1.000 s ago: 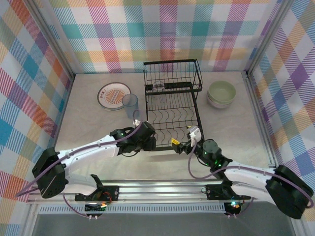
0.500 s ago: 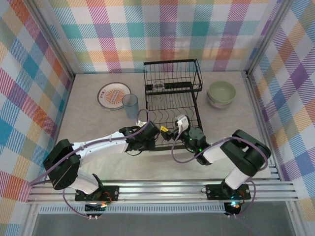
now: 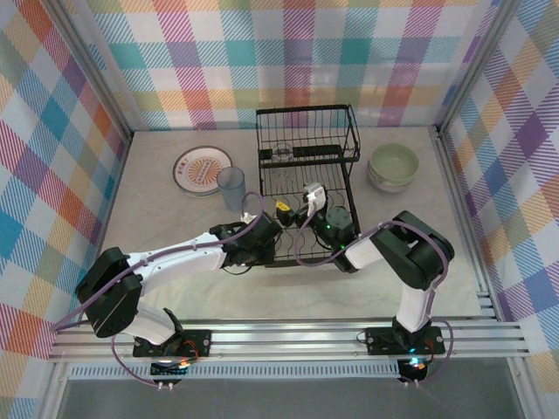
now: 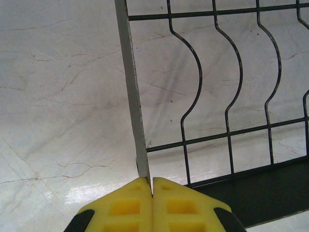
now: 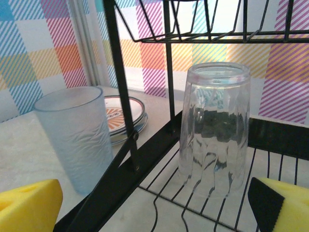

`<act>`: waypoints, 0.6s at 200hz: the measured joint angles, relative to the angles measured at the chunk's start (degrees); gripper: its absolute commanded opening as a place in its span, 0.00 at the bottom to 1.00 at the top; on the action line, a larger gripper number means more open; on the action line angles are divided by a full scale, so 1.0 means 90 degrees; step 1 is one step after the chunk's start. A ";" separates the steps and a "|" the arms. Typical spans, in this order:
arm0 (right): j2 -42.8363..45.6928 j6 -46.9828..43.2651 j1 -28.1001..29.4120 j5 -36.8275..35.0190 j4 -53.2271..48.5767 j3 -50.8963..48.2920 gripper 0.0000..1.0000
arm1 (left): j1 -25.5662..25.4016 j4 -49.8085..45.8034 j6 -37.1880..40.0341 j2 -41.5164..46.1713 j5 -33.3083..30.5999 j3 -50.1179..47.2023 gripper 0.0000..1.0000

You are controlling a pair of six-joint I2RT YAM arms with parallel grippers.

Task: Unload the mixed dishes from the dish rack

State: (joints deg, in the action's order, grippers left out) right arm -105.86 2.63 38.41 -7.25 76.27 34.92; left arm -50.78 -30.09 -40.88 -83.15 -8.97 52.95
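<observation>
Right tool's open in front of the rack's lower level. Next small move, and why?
Probably ease the right tool forward until it straddles the upside-down clear tumbler. The tool is open, the tumbler stands just ahead on the dish rack floor, slightly right of centre, and the left tool looks pinched on the rack's frame, steadying it.

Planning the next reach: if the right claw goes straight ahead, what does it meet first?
Probably the upside-down clear tumbler on the lower wires of the dish rack, just right of centre ahead of the open right claw. The rack's black post is close on the left.
</observation>
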 measured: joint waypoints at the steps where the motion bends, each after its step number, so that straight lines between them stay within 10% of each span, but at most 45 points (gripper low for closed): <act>1: -0.0012 0.0002 -0.0007 0.0002 0.0000 0.0012 0.99 | 0.0000 0.0007 0.0000 0.0002 0.0005 -0.0005 0.00; 120: -0.1438 0.0495 -0.0333 -0.0138 0.0041 0.1508 0.99 | 0.0039 0.0226 0.0095 0.0223 0.0206 -0.0233 0.00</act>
State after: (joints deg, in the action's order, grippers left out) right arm -118.80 7.09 35.42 -8.49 76.64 48.49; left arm -50.43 -28.05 -40.03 -81.14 -7.11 50.85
